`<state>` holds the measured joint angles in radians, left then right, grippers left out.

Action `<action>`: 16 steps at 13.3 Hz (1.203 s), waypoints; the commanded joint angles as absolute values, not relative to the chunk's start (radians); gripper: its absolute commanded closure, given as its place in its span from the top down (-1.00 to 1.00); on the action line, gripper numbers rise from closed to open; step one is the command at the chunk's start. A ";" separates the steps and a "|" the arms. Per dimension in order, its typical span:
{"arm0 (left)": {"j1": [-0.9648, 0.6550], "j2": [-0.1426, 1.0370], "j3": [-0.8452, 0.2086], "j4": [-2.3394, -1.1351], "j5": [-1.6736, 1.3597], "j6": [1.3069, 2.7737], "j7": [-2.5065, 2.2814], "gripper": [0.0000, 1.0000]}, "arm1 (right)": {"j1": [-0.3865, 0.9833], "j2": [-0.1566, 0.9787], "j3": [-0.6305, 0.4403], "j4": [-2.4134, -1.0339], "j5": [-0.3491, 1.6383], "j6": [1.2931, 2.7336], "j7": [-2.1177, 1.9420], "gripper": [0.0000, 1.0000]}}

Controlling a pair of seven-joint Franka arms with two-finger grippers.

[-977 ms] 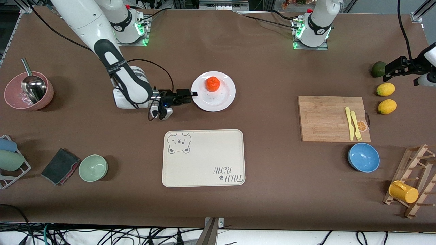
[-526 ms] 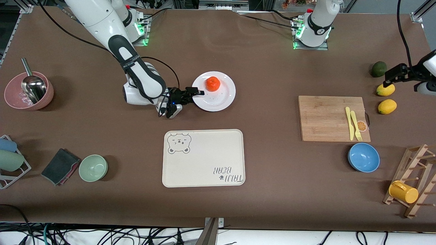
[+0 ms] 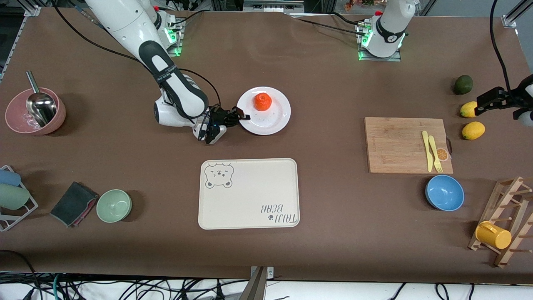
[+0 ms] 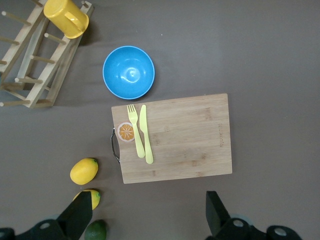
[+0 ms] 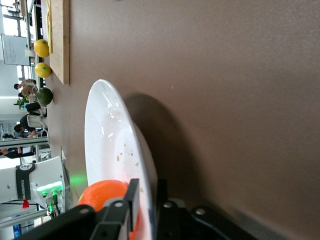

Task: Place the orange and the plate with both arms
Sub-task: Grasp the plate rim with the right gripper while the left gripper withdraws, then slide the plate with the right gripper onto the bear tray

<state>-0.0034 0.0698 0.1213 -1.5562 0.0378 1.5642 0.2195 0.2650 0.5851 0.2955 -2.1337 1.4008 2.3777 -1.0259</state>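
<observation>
The right gripper (image 3: 243,117) has its jaws clamped on the plate (image 3: 272,121) rim, the orange (image 3: 262,101) just past them. The left gripper (image 4: 145,215) hangs wide-jawed over lemons (image 3: 473,130) beside the board (image 3: 399,143) on the brown counter (image 3: 333,91).

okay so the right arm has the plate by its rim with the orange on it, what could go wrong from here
The right gripper pinches the white plate only at its rim, so the plate may tilt or slip when carried. The orange sits loose on the plate near the middle, and a tilt could roll it off. The left gripper hangs open over the lemons at the left arm's end of the table; lowering there could knock one.
</observation>
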 commanded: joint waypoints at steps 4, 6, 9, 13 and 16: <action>0.040 0.058 0.075 -1.517 0.046 1.471 0.195 1.00 | 0.258 0.595 0.293 -2.126 1.417 2.378 -1.074 -1.00; 0.040 0.057 0.081 -1.516 0.046 1.471 0.198 1.00 | 0.250 0.581 0.284 -2.111 1.413 2.375 -1.068 -1.00; 0.051 0.063 0.086 -1.505 0.034 1.474 0.209 1.00 | 0.247 0.569 0.243 -2.054 1.401 2.303 -1.055 -1.00; 0.054 0.060 0.092 -1.500 0.031 1.463 0.207 1.00 | 0.223 0.572 0.138 -1.950 1.384 2.173 -1.023 -1.00; 0.058 0.061 0.092 -1.500 0.028 1.465 0.195 1.00 | 0.163 0.644 0.107 -1.806 1.333 2.102 -0.948 -1.00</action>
<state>0.0531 0.0591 0.0944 -1.5229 0.0374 1.4870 0.2045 0.2023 0.5898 0.1058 -1.9047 1.3739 2.1505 -1.0054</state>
